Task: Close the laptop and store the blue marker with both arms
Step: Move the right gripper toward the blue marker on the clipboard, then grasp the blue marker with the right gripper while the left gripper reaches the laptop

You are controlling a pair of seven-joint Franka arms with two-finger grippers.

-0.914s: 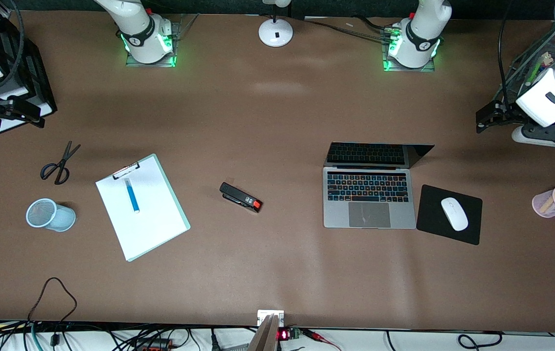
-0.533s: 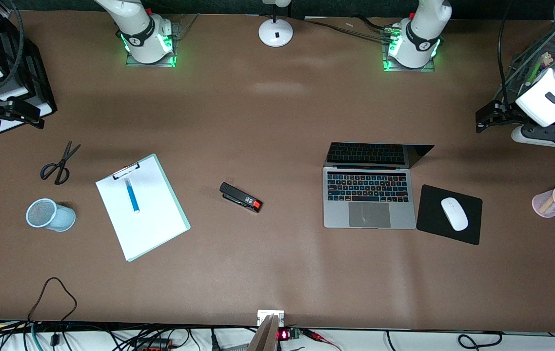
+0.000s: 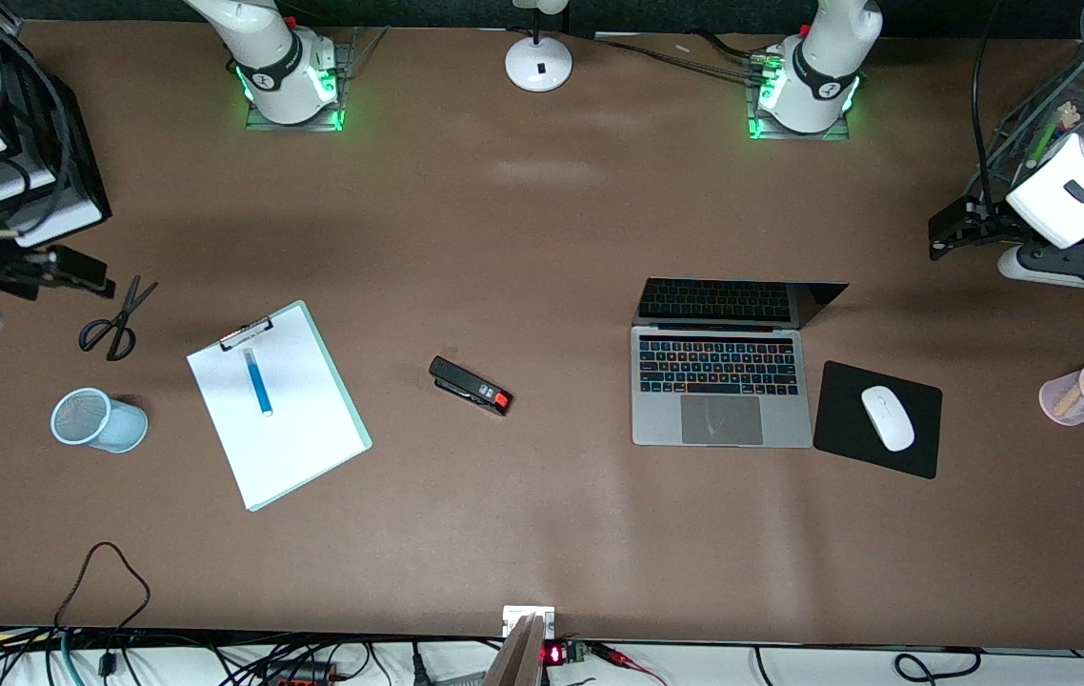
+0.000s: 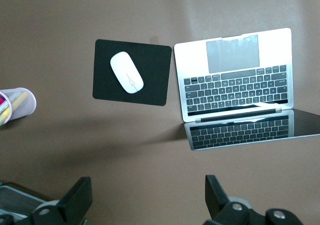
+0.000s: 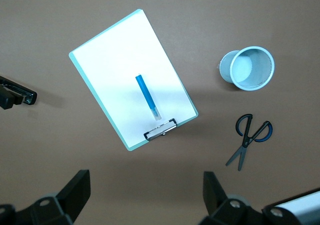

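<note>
Both arms hanging at the desk's ends, jaws wide and empty.

The left gripper [image 4: 145, 205] is waiting near the open laptop [image 3: 719, 386]; its thin, fragile lid wants a top-edge push. The right gripper [image 5: 145, 200] is hanging near the light, slippery blue marker [image 3: 258, 381] on the clipboard [image 3: 299, 448]; pinch mid-barrel.

you're getting the front view from high across the table, facing both bases. left wrist is looking down on the laptop [image 4: 235, 75], right wrist on the clipboard [image 5: 132, 77]; front is sharing both.
</note>
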